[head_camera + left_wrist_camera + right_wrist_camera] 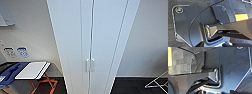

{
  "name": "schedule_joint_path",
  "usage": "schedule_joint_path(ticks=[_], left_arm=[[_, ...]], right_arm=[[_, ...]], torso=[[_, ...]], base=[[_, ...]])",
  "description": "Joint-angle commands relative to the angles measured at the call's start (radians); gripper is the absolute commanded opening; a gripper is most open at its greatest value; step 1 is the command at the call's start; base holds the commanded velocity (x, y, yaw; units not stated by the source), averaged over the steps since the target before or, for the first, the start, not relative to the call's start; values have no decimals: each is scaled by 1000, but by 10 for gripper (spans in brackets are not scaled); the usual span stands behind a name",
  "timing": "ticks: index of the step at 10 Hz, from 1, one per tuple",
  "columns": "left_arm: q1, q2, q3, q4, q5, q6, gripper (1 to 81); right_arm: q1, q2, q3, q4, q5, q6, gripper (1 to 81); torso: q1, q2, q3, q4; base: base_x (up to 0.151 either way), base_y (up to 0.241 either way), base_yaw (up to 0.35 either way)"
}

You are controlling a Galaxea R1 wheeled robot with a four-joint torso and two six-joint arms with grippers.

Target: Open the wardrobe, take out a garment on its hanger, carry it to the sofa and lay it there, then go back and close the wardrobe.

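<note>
Straight ahead at 12 o'clock in the head view: wardrobe (93,37), tall, narrow, white, long axis vertical, running from top edge to bottom edge. Both doors shut, meeting along a thin centre seam. Pair of small white handles (90,65) set side by side on that seam, low in the view, toward 6 o'clock from the middle. Contents hidden behind the shut doors; garment and hanger presumably inside, not confirmed. Opening step judged not yet begun.

At 8 o'clock from the handles, well apart: a folding table (33,70) with a white top on orange crossed legs, and something blue (11,71) lying at its end. At 4 o'clock, near the dark floor: a thin metal rack (158,83). Pale wall (147,37) on either side of the wardrobe.

Seen from the wrist cameras: dark robot plates and bars over dark carpet, with an orange-yellow patch (241,17) on the carpet. State of the jaws on either arm: cannot tell. Which arm was nearer the handles: cannot tell, though handles sat almost dead centre, so judged about equally placed for both.
</note>
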Motion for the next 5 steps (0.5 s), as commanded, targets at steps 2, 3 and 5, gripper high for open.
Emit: schedule_joint_path(ticks=[2,3,5], left_arm=[[-12,-12,12,2,49,8,811],[-12,-12,12,4,49,8,811],[-12,-11,12,4,49,8,811]], right_arm=[[26,-6,1,-4,-63,-5,811],[26,-6,1,-2,-63,-5,811],[26,-2,-7,-2,-62,-5,811]], torso=[[0,0,0,0],[0,0,0,0],[0,-1,0,0]], base=[[31,0,0],[66,0,0],[68,0,0]])
